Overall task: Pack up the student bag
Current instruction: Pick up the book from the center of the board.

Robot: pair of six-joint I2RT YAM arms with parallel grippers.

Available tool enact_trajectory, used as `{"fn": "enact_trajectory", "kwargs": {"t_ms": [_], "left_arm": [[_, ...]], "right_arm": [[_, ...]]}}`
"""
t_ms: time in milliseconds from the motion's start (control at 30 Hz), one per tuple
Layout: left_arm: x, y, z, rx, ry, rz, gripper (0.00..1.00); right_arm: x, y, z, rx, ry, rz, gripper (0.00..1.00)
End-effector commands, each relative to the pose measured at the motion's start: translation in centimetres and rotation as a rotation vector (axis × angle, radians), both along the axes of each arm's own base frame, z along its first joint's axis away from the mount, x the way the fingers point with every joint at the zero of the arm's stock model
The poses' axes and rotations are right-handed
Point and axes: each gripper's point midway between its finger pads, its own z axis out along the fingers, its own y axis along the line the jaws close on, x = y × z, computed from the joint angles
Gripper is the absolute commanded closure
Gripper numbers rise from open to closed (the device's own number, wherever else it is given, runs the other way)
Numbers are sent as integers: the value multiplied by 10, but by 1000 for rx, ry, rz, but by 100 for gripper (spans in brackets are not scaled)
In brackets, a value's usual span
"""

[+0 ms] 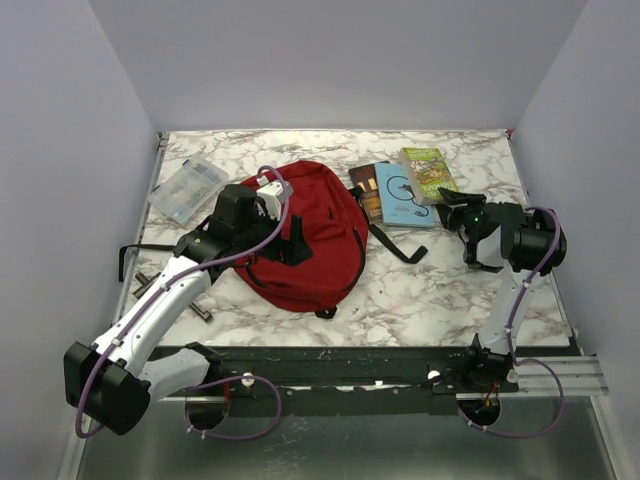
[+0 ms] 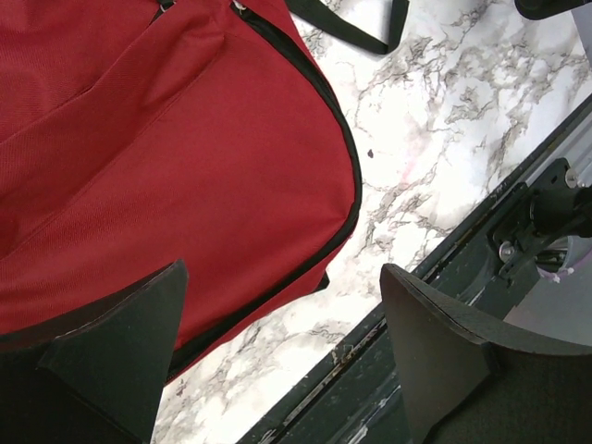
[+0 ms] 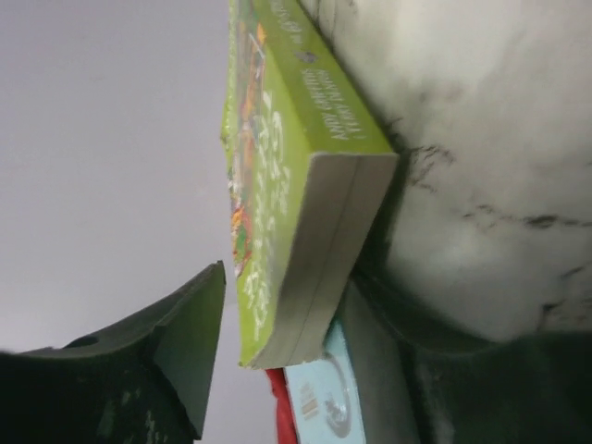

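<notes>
Lying flat on the white marble-patterned table, left of its middle, the dark red soft fabric backpack spreads from close to the far edge almost to the near edge. Its cloth is plain and smooth with a few soft folds. A black zipper follows its rounded outline, and black straps trail off it toward the right and left edges.

The left gripper sits over the middle of the bag. In the left wrist view, its fingers stand wide apart above the red fabric with nothing between them.

Towards the far right corner lie a green paperback book, a light blue book and a dark brown book, side by side and partly overlapping. The right gripper is about half open at the green paperback's near end. A gap shows between one finger and the cover.

A clear plastic case lies near the far left corner.
</notes>
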Motion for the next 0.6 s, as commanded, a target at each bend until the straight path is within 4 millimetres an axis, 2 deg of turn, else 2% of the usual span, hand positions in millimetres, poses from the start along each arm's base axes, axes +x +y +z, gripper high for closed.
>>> {"fn": "enact_trajectory", "kwargs": {"t_ms": [0,67,133,167,300,400,567], "left_arm": [[8,-1,-3,18,-34,-2,13],[9,-2,-7,28,-30,-9,13],[9,-6,-13,55,-33,-20,13],[9,-7,-17,74,-31,-21,13],[5,-13,-34,157,-21,-27,13],[0,-21,-47,227,9,-40,13],[-7,-38,-64,361,9,-68,13]], "right_arm": [[4,-17,-18,29,20,-96,53],[8,-16,-15,24,2,-88,73],[12,-13,-1,20,-56,-61,94],[13,-11,7,15,-81,-47,99],[10,1,43,-31,-134,39,100],[0,15,78,-96,-171,131,100],[-29,23,101,-371,-54,238,100]]}}
